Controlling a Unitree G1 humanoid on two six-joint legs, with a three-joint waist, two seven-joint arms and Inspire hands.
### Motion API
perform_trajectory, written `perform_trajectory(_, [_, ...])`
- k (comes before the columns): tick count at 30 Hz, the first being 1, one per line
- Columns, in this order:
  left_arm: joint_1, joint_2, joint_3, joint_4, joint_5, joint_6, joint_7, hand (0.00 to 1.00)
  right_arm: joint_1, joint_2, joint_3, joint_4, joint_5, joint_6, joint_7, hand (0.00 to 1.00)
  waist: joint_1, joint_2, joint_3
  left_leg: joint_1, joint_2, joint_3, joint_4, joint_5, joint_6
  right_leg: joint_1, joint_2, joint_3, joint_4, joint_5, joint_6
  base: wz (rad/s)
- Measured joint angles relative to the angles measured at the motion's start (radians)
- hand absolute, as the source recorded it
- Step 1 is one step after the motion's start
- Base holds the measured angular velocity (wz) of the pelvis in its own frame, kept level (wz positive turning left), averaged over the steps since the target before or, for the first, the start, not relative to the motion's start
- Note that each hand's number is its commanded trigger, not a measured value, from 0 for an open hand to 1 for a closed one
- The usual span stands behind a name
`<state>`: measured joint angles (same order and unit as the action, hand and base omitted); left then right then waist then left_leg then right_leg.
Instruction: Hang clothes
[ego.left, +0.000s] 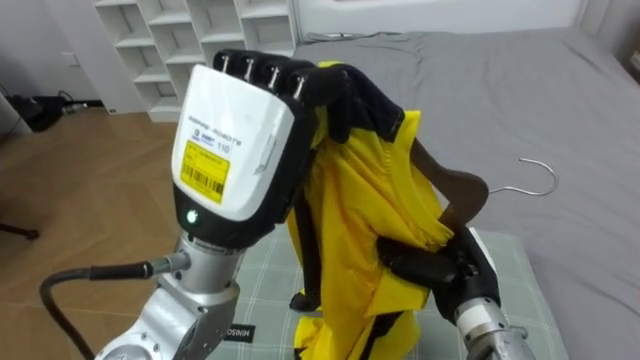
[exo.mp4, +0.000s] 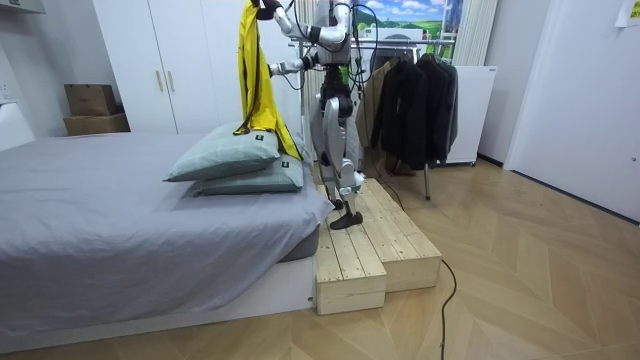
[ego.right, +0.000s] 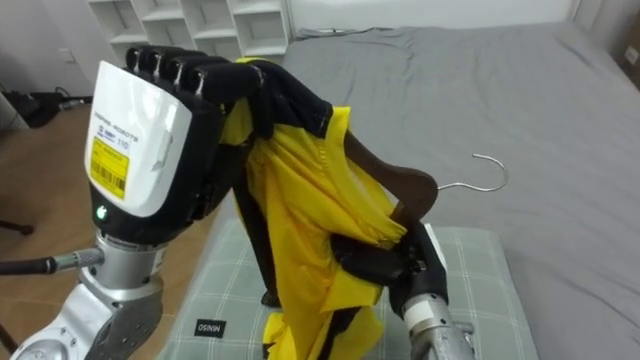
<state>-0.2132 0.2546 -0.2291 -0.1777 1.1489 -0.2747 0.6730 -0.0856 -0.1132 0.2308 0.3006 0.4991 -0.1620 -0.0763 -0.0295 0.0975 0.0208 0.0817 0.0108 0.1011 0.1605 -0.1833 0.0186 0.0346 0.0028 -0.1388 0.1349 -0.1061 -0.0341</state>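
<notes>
Yellow jacket hangs above the bed, left hand clenched on its dark shoulder, right hand gripping the wooden hanger under the cloth; loosen that shoulder grip and it may slip off, down to the bed

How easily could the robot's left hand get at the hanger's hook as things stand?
Probably not: the left hand is clenched on the yellow jacket, holding it up. The hook of the hanger sticks out uncovered, though.
</notes>
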Motion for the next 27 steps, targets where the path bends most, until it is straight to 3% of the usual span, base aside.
perform_trajectory(5, [0.002,0.008,0.035,0.020,0.001,-0.005,-0.012,1.00,0.032,-0.013,-0.050,-0.044,-0.102,0.000,0.002,1.00,-0.007,-0.018,0.0030,-0.003,0.000,-0.003,0.000,0.000,0.000,-0.003,0.000,-0.001,0.000,-0.001,0.001,0.00])
perform_trajectory(9, [0.012,0.011,0.056,0.049,0.001,-0.009,-0.012,1.00,0.031,-0.019,-0.106,-0.053,-0.196,-0.001,0.005,1.00,-0.018,-0.040,-0.0066,-0.001,-0.001,0.003,0.001,0.000,0.000,-0.003,0.001,0.000,0.001,-0.001,0.001,-0.03])
perform_trajectory(17, [0.045,0.016,0.069,0.065,0.001,-0.002,-0.017,1.00,0.039,-0.089,-0.178,-0.086,-0.318,-0.001,0.042,1.00,-0.026,-0.058,-0.0163,0.004,-0.001,0.005,0.000,0.000,0.000,-0.004,-0.001,0.004,0.007,-0.001,0.002,-0.01])
perform_trajectory(22, [0.081,0.035,0.074,0.075,0.000,0.007,-0.032,1.00,0.058,-0.140,-0.220,-0.133,-0.422,0.003,0.067,1.00,-0.030,-0.077,-0.0145,0.014,0.001,0.006,0.000,0.000,0.000,0.001,0.000,0.003,0.012,-0.001,0.002,-0.01])
perform_trajectory(27, [0.126,0.052,0.105,0.081,-0.001,0.016,-0.070,1.00,0.077,-0.167,-0.267,-0.204,-0.562,0.004,0.092,1.00,-0.061,-0.115,-0.0157,0.014,0.002,0.009,0.000,0.000,0.000,-0.001,0.003,0.011,0.016,-0.002,0.001,-0.02])
